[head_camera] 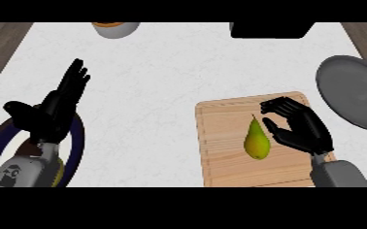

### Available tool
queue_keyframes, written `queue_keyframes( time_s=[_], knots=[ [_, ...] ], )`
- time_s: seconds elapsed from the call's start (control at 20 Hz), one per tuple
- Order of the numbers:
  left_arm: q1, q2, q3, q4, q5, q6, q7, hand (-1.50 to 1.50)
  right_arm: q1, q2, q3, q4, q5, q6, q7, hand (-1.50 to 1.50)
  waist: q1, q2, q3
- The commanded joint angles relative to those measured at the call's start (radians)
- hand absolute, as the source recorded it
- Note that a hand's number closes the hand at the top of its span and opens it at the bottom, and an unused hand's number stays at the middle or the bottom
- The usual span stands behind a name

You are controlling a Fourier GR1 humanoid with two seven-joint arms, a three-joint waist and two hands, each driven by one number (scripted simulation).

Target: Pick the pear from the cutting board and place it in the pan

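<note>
One pear (257,139) is laid on the cutting board (222,167), just beside the right hand (305,128), held cupped wide, seemingly readied for a grasp; the left hand (54,111) is rested open; the pan (344,87) is set alongside.

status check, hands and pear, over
Left robot hand open, resting at left. Right robot hand open beside pear, not gripping. Pear on cutting board. Pan at right, right hand between it and pear.

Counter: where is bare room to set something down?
The counter's middle is bare, between the left hand, the bowl and the board. The board's near end below the pear is free. It is crowded between the pear and the pan, where the right hand is.
</note>
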State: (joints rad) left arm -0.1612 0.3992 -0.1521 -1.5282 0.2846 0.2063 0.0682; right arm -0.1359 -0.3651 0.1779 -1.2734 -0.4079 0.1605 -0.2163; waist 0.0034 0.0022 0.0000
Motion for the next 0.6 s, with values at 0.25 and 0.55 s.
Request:
queue_keyframes(
  time_s=[0.25,0.55],
  knots=[
    [-0.004,0.004,0.050,0.024,-0.041,0.037,-0.031,0.00,0.181,-0.312,-0.201,-0.001,0.080,0.104,-0.284,-1.50,-0.020,-0.005,0.000],
    [-0.075,-0.013,0.049,0.077,-0.060,0.039,-0.018,0.00,0.073,-0.573,-0.206,0.003,0.134,0.321,-0.188,-1.50,-0.008,-0.002,-0.001]
  ],
)
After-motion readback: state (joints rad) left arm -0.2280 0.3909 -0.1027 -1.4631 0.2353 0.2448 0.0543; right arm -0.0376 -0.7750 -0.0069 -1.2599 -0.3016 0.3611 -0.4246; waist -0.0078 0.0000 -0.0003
